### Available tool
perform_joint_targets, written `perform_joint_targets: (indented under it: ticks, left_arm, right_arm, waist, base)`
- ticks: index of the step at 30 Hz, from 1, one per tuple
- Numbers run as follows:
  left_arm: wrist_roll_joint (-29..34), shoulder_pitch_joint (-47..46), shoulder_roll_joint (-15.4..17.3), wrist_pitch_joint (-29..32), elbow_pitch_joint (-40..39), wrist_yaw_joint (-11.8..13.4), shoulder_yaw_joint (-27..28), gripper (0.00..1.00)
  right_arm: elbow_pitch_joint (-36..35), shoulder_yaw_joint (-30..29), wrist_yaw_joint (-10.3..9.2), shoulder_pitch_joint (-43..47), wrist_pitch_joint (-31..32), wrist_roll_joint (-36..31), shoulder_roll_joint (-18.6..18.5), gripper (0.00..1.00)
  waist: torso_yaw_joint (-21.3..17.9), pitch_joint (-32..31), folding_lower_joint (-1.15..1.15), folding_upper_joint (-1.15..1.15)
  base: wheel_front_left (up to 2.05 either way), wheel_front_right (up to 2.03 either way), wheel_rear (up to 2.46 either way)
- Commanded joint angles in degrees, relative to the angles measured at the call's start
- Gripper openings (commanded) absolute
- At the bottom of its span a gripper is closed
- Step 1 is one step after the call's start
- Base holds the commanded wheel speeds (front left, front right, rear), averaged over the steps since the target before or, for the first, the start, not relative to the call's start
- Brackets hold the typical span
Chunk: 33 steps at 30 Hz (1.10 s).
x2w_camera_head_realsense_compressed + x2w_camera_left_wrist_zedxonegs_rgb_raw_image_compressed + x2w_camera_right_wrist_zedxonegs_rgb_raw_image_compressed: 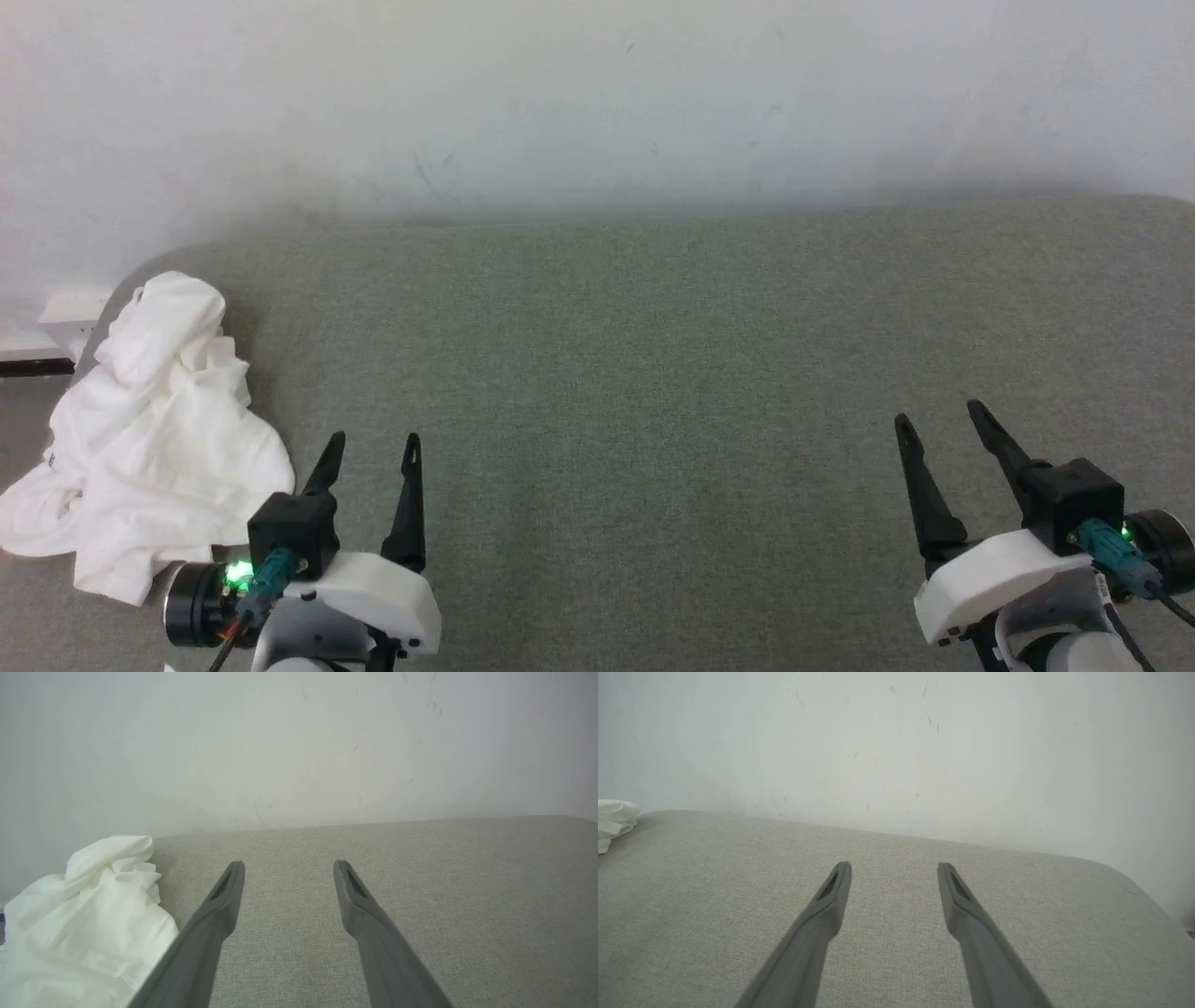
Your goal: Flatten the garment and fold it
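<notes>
The garment (149, 439) is a crumpled white heap at the far left of the grey fabric surface (653, 373), partly hanging over its left edge. My left gripper (375, 443) stands open just to the right of the heap, apart from it, with nothing between its fingers. In the left wrist view the garment (88, 924) lies left of the open left gripper (288, 865). My right gripper (938, 415) is open at the lower right, far from the cloth. The right wrist view shows the open right gripper (894, 867) over bare fabric, with a bit of the garment (614, 816) at the left edge.
A pale wall (597, 103) rises right behind the surface. The surface has rounded corners, and its right end curves down in the right wrist view (1148, 891). A white block (70, 313) sits at the wall beyond the left edge.
</notes>
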Motion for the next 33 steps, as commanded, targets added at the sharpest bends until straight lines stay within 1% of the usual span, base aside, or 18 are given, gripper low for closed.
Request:
perform_joint_targets:
  ticks: [1, 7, 13, 33]
  left_arm:
    - [-0.5, -0.8, 0.0, -0.7, 0.3, 0.0, -0.2, 1.00]
    - [-1.6, -1.1, 0.0, -1.4, 0.4, 0.1, -0.4, 1.00]
    - [-2.5, -1.2, 0.0, -2.1, 0.5, 0.2, -0.2, 1.00]
    - [-5.7, -0.3, -0.1, -4.5, 2.0, 0.5, 0.2, 1.00]
  right_arm:
    - [0.1, -0.3, -0.01, 0.3, -0.6, 0.7, 0.0, 1.00]
    - [-0.2, -0.5, -0.01, 0.5, -1.3, 0.9, 0.1, 1.00]
    - [-0.5, -0.6, -0.01, 0.6, -2.0, 1.1, 0.1, 1.00]
    - [-0.9, 0.6, -0.02, 1.4, -4.4, 1.6, 0.1, 1.00]
  waist:
    - [0.2, 0.0, 0.00, 0.00]
    - [1.4, 0.1, 0.00, 0.00]
    - [3.5, 0.1, 0.00, 0.00]
    - [13.8, -0.6, 0.00, 0.00]
  base:
    - [0.00, 0.00, 0.00]
    - [0.00, 0.00, 0.00]
    - [0.00, 0.00, 0.00]
    - [0.00, 0.00, 0.00]
